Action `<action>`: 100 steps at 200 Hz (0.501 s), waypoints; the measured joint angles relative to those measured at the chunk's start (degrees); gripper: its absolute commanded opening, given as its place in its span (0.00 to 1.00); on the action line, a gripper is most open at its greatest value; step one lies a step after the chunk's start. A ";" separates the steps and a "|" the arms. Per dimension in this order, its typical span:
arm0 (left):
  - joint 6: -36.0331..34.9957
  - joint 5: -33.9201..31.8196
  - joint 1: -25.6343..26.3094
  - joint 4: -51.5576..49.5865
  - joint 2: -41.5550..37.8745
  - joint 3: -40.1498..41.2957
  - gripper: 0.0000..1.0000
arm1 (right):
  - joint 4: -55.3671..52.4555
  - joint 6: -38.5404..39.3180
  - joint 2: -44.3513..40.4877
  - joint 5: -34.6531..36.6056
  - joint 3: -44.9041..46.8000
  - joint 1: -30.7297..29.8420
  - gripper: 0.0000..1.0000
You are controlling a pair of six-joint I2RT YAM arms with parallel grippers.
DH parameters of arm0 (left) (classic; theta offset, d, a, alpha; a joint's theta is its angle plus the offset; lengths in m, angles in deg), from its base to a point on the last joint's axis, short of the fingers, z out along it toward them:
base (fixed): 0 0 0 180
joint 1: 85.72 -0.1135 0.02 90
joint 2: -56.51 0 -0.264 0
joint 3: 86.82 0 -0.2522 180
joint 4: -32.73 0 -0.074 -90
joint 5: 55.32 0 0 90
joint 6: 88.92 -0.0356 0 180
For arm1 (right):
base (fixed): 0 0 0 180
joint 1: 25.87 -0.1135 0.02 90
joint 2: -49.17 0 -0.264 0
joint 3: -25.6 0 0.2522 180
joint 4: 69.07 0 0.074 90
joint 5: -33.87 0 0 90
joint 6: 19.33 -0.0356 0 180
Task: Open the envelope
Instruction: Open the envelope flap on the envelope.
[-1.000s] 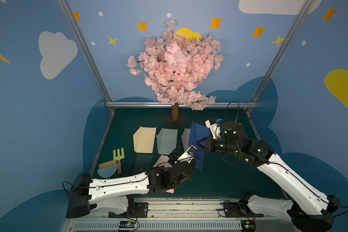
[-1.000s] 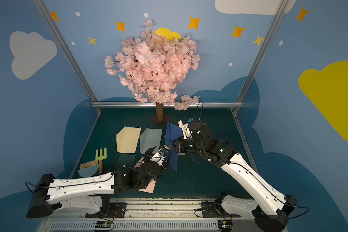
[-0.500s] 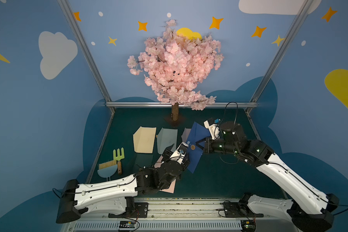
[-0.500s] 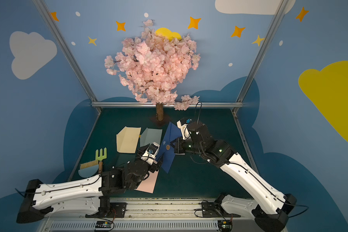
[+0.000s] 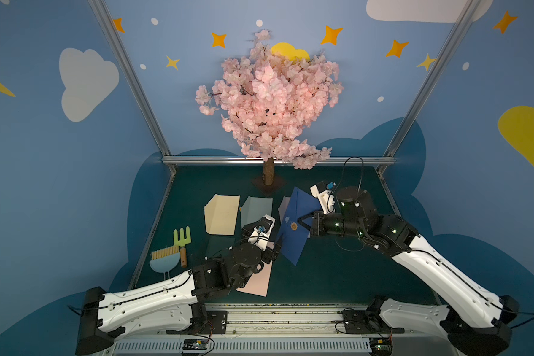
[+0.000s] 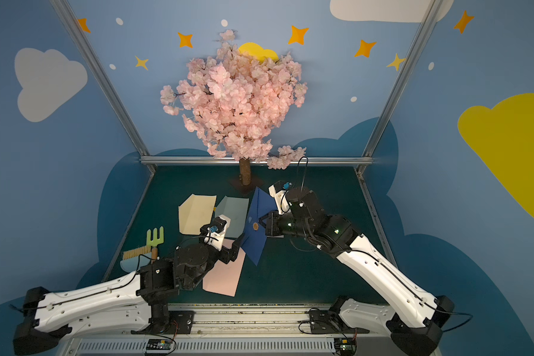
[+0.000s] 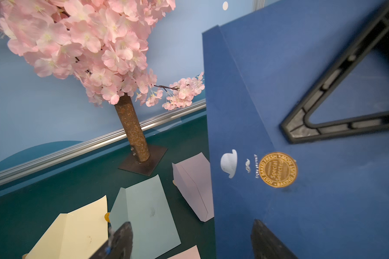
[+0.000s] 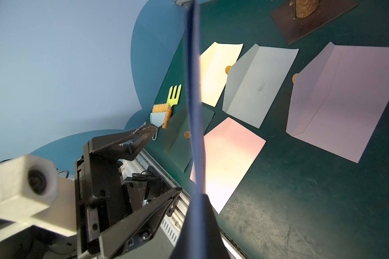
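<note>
Status: right fingers [image 7: 296, 130] clenched on the dark blue paper envelope [image 5: 292, 246], holding it upright off the green desk [image 5: 336, 277]; its round gold sticker seal [image 7: 278, 169] sits just beside their tips; left fingers [image 7: 121, 242] spread, empty, near its lower edge. Flap looks sealed: pick-up done, opening itself remains.

The navy envelope [image 5: 293, 246] bears a gold seal [image 7: 278, 169] with ring lettering and a white hat mark [image 7: 229, 163]. The others are: cream envelope [image 5: 221, 215], teal envelope [image 5: 256, 209], lilac envelope [image 7: 195, 186], pink envelope [image 5: 258, 280], green envelope [image 8: 180, 139]. The table [image 5: 336, 271] is dark green. The tree [image 5: 269, 95] has pink blossom and a brown trunk [image 5: 268, 172]. The fork [image 5: 182, 235] is lime; the brush [image 5: 164, 259] is pale blue, orange-bristled. Blue walls [image 5: 43, 185] carry orange stars [image 5: 331, 34].
</note>
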 measured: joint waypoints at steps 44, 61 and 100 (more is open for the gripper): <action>0.20 2.95 -0.39 0.02 -0.17 0.33 0.83 | 0.00 0.00 0.11 -0.02 0.00 0.00 0.00; 0.20 3.63 -0.48 0.00 -0.17 0.33 0.83 | 0.00 0.09 0.11 0.02 0.00 0.00 0.00; 0.26 4.28 -0.48 -2.01 1.95 -0.11 0.82 | 0.00 0.55 0.13 0.79 -0.07 0.00 0.00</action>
